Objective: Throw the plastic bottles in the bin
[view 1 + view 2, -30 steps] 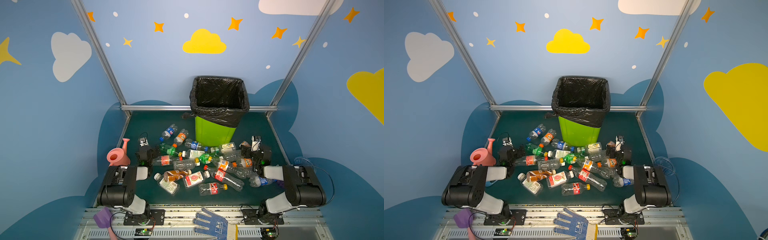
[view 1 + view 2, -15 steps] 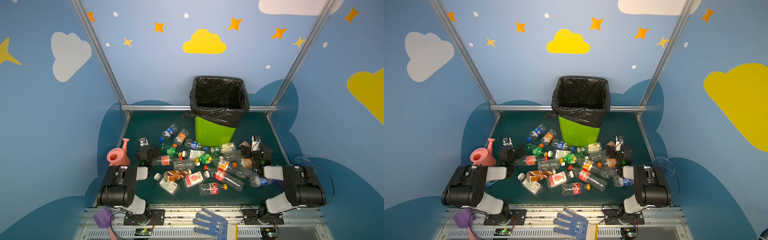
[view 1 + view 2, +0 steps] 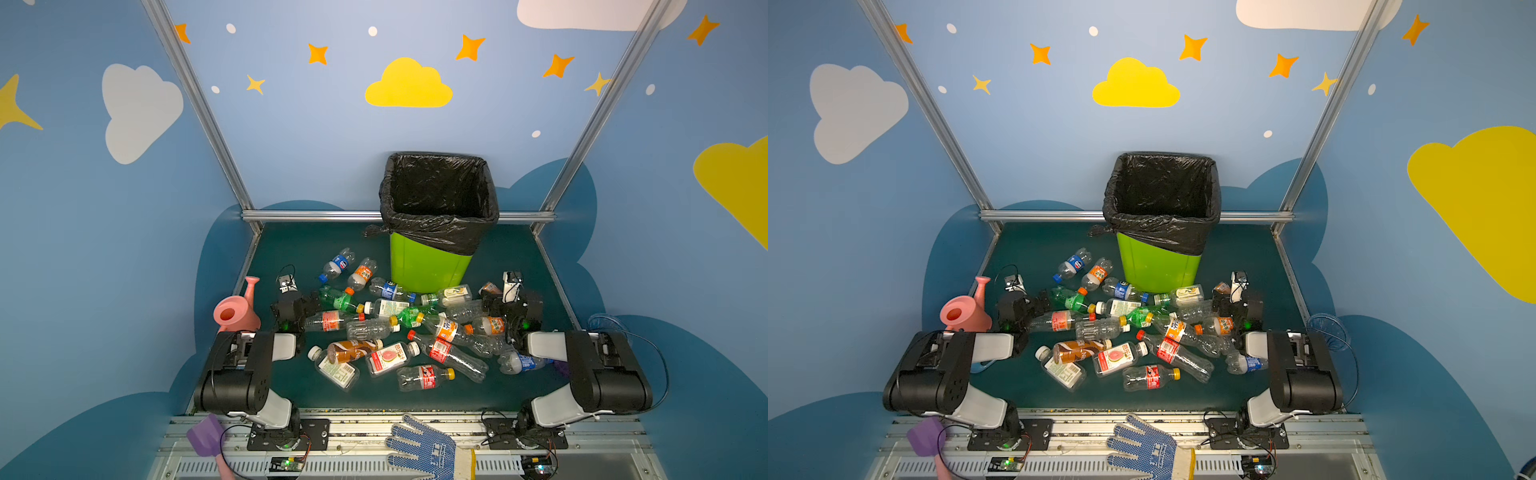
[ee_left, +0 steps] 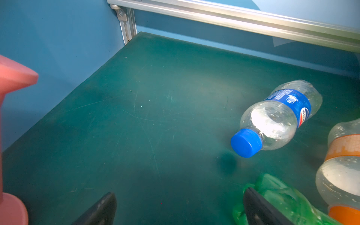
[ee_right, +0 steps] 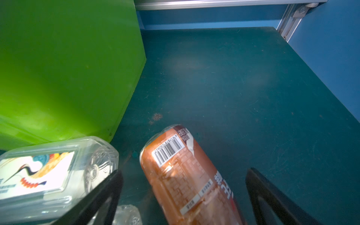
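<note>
The lime-green bin (image 3: pixel 428 266) (image 3: pixel 1156 266) (image 5: pixel 64 68), lined with a black bag, stands at the back centre. Several plastic bottles (image 3: pixel 399 332) (image 3: pixel 1125 332) lie scattered in front of it. My left gripper (image 3: pixel 309 297) (image 3: pixel 1038 299) (image 4: pixel 180 192) is open and low at the pile's left edge, one finger against a green bottle (image 4: pixel 282 200). A blue-labelled bottle (image 4: pixel 278 116) lies ahead of it. My right gripper (image 3: pixel 492 296) (image 3: pixel 1223 297) (image 5: pixel 184 171) is open beside the bin, and a brown-labelled bottle (image 5: pixel 181 175) lies between its jaws with gaps on both sides.
A pink watering can (image 3: pixel 237 309) (image 4: pixel 11 78) stands just left of the left gripper. A clear bluish ribbed vase (image 3: pixel 602 324) sits at the right edge. A blue-dotted glove (image 3: pixel 424 449) and a purple scoop (image 3: pixel 205 434) lie on the front rail. Blue walls enclose three sides.
</note>
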